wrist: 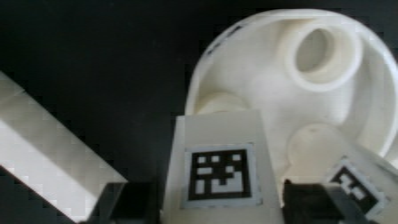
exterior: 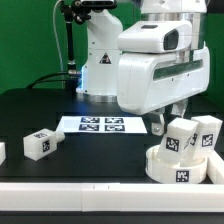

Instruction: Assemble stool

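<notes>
The round white stool seat (exterior: 168, 168) lies at the exterior view's right, near the table's front edge. Two tagged white legs stand upright on it, one (exterior: 180, 138) beside the other (exterior: 207, 135). My gripper (exterior: 170, 124) is down over the first leg. In the wrist view this leg (wrist: 219, 160) sits between my dark fingers (wrist: 121, 200), which press its sides. The second leg (wrist: 365, 182) is just beside it. The seat (wrist: 267, 80) and one open socket hole (wrist: 322, 50) lie beyond. A loose leg (exterior: 40, 144) lies on the table at the exterior view's left.
The marker board (exterior: 103, 124) lies flat mid-table. Another white part (exterior: 2, 151) is cut off at the exterior view's left edge. A long white rail (wrist: 45, 140) runs close beside the seat in the wrist view. The arm's base (exterior: 100, 60) stands behind the marker board.
</notes>
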Robot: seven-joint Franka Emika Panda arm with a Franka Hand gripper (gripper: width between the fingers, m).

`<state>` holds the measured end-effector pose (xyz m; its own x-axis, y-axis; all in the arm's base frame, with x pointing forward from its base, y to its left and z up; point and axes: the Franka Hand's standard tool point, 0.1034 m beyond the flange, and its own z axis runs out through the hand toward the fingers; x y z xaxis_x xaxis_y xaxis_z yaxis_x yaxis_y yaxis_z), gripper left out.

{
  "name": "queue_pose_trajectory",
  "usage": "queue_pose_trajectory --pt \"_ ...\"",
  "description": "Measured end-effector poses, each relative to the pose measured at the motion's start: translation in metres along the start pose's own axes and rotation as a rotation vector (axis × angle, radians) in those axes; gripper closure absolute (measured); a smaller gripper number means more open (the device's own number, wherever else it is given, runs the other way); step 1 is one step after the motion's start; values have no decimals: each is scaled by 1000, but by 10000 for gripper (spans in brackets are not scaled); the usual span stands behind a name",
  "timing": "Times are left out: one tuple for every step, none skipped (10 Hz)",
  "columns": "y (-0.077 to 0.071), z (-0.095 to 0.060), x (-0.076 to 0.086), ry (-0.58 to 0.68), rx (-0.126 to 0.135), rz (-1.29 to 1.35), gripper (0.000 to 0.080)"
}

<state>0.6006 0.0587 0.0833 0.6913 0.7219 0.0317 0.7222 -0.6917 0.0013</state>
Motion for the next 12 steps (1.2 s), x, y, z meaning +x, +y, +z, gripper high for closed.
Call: queue_pose_trajectory --pt "0 0 0 0 0 0 465" --pt "1 0 0 0 0 1 465" --pt "1 0 -1 0 0 7 465" --pt "1 0 -1 0 0 35 465" --pt "1 0 -1 0 0 53 465" --pt "1 0 -1 0 0 125 465" --pt "1 0 -1 0 0 177 465" --pt "1 0 -1 1 0 266 465" --pt "1 1 -1 4 -1 357 465" --pt "1 2 -2 11 -5 446 464" --pt "1 3 -2 17 -4 577 464" --pt "1 3 -2 26 -9 680 463"
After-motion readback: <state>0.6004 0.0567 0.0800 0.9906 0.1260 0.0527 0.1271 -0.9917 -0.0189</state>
